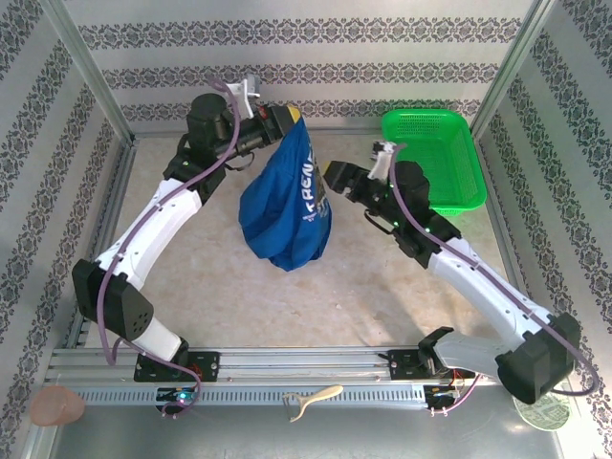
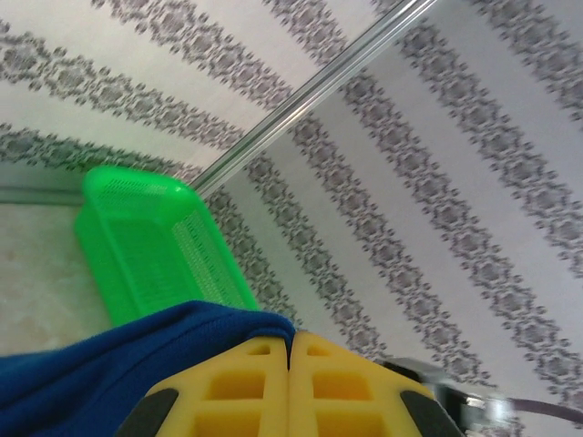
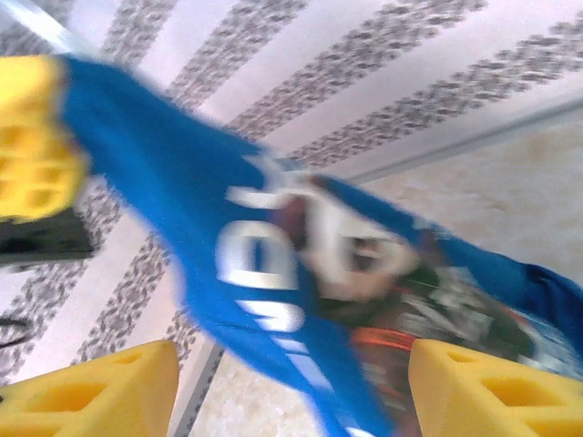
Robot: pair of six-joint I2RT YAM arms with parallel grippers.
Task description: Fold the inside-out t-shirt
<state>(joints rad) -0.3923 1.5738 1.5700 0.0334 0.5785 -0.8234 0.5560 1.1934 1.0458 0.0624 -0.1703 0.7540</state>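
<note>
At the left, the left gripper [image 1: 283, 119] is seen clenched on a bunched edge of the inside-out t-shirt [image 1: 285, 206]. Its yellow fingers [image 2: 246, 391] are pressed together, with blue cloth caught at them. The shirt is hung from that grip above the table [image 1: 220, 287], near its middle, and white lettering is shown on the face turned rightward. Just beside it, the right gripper [image 1: 330, 175] is held released, jaws parted wide, with the printed cloth seen blurred ahead of them. A green basket [image 1: 449, 182] is set at the far right corner.
</note>
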